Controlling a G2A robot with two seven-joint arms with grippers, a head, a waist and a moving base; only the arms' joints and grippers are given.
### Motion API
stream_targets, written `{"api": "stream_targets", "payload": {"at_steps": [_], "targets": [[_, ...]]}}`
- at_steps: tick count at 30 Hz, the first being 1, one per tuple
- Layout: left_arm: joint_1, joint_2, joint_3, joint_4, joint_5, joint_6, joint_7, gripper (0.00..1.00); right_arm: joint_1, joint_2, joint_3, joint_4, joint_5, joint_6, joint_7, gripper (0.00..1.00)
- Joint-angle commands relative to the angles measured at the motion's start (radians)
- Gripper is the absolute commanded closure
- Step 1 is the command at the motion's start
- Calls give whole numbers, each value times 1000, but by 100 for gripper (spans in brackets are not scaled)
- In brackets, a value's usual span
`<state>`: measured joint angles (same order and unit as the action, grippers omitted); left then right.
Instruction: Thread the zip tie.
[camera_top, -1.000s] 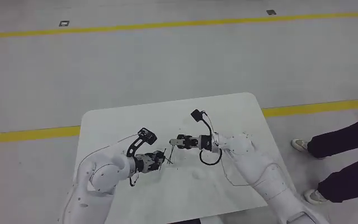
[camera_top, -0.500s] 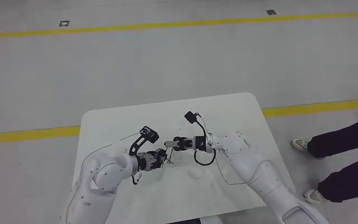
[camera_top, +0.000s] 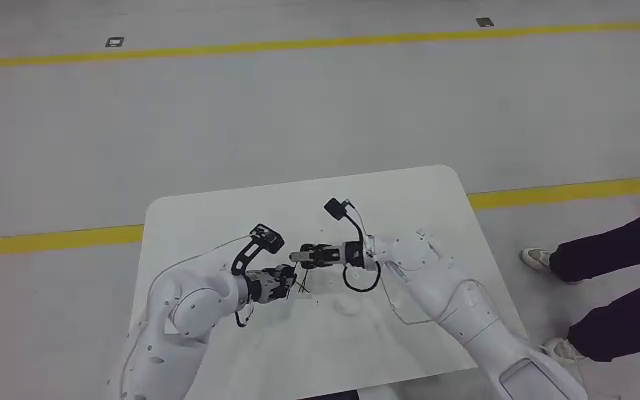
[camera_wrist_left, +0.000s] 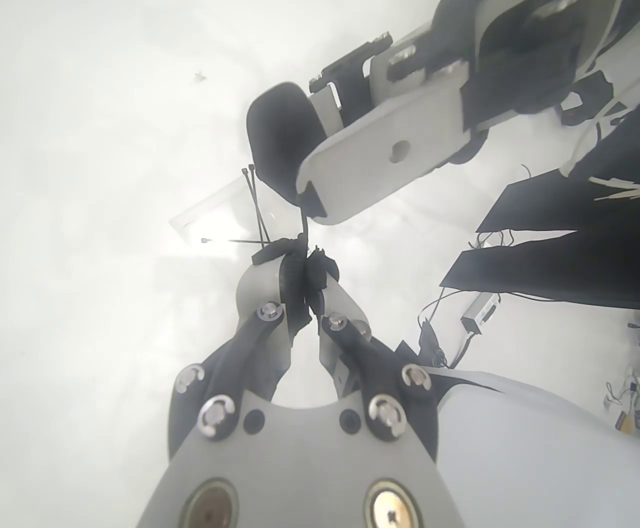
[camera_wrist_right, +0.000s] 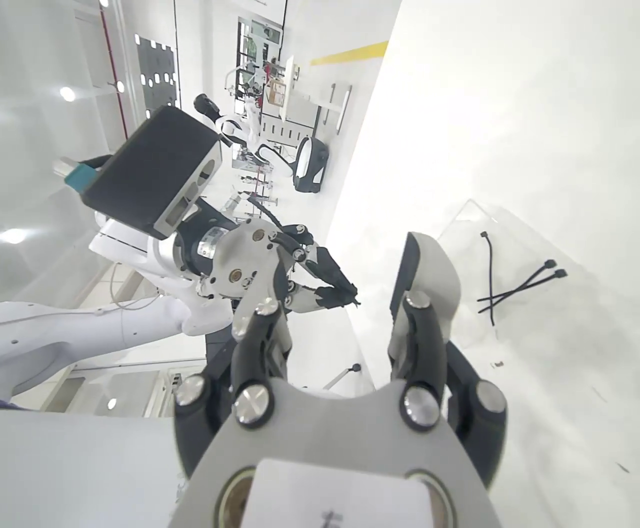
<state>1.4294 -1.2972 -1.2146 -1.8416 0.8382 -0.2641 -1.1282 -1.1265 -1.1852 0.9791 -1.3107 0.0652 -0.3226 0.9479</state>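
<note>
1. Firmly, my left gripper (camera_wrist_left: 305, 257) had its jaws pinched together on a black zip tie (camera_wrist_left: 303, 227), with only the thin strap between the pads.
2. That zip tie rose out of my left fingertips as a short, thin strand. Its free end reached the tip of one finger of my right gripper (camera_top: 297, 257), but I could not tell whether the two touched.
3. My right jaws stood wide apart and held nothing. In the right wrist view, the tips of the left gripper sat in the gap between my two right fingers.
4. In the top view both grippers met just left of the frame's centre and a little below the middle, over the white table (camera_top: 200, 230). The right one was higher in the frame, and they were nearly tip to tip.
5. Three spare zip ties (camera_wrist_right: 520, 285) lay on a clear plastic sheet (camera_wrist_right: 515, 235) on the table. Two lay side by side and crossed the third.
6. Those spares were just beside the grippers and apart from both. In the top view they were thin dark lines just right of the left gripper's tip.
</note>
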Motion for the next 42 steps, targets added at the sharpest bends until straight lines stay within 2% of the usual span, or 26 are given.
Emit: {"api": "stream_targets", "payload": {"at_steps": [1, 13, 18, 29, 33, 42], "targets": [[-3, 4, 5, 1, 1, 4, 1, 100, 3, 0, -3, 4, 0, -1, 0, 79], [-14, 24, 35, 1, 18, 31, 7, 100, 8, 0, -18, 2, -15, 9, 4, 79], [-12, 33, 45, -6, 19, 36, 10, 100, 10, -1, -25, 0, -18, 9, -2, 84], [-14, 51, 58, -12, 15, 51, 16, 100, 13, -1, -37, -2, -26, 16, -6, 85], [-20, 56, 67, -7, 21, 62, 18, 100, 12, 0, -37, -1, -29, 15, -5, 84], [-39, 67, 87, 4, 14, 78, 26, 100, 15, 2, -39, 4, -29, 15, 2, 89]]}}
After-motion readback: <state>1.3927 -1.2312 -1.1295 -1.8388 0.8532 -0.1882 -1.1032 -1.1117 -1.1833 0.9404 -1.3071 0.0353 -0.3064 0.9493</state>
